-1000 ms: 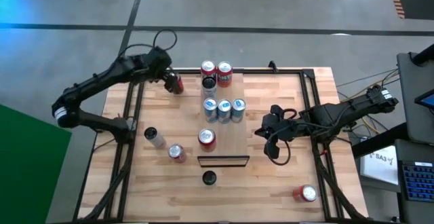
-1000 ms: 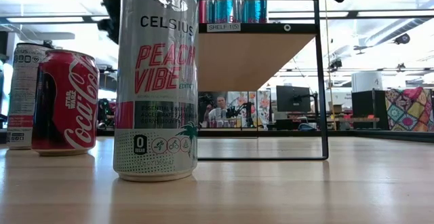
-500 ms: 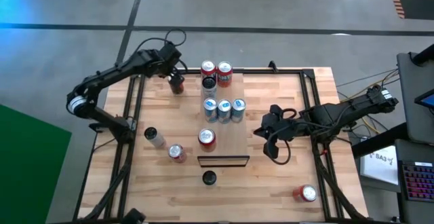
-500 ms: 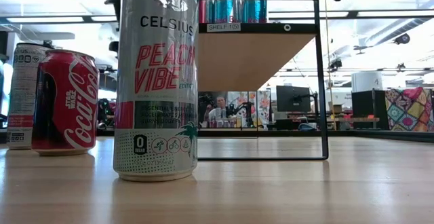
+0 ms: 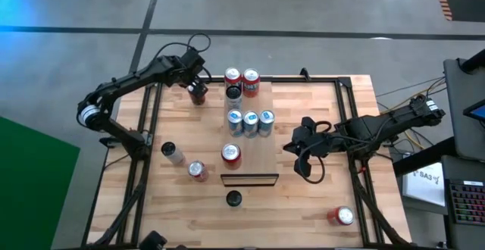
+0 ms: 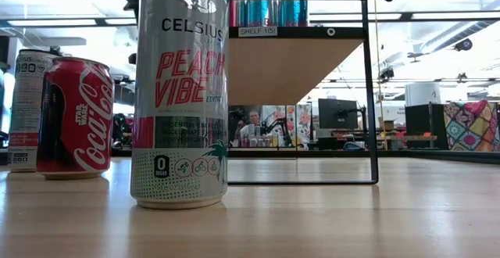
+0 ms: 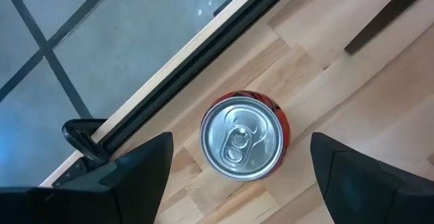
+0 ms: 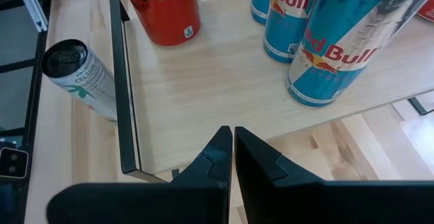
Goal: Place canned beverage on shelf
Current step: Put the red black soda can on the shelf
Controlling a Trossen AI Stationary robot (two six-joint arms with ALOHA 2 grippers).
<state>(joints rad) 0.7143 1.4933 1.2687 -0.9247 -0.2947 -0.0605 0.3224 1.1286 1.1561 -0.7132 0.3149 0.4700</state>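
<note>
In the last second I swung my left gripper (image 7: 234,176) over the red can (image 7: 244,137), fingers spread either side, not yet gripping, shelf (image 5: 261,140) well apart; right gripper (image 8: 232,157) waited clenched.

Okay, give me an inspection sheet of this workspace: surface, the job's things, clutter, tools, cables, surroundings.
Surface: planked wooden table, dark frame around it.
Job's things: shelf holds seven cans: three blue ones, red ones, a dark-topped one. A red can stands upright off the shelf near the table's far left edge.
Clutter: loose cans on the table, including the tall Celsius can and a Coca-Cola can.
Tools: left tool open above the red can, not touching; right tool shut, beside the shelf.
Cables: loops on both arms.
Surroundings: grey floor, screens and equipment behind.
</note>
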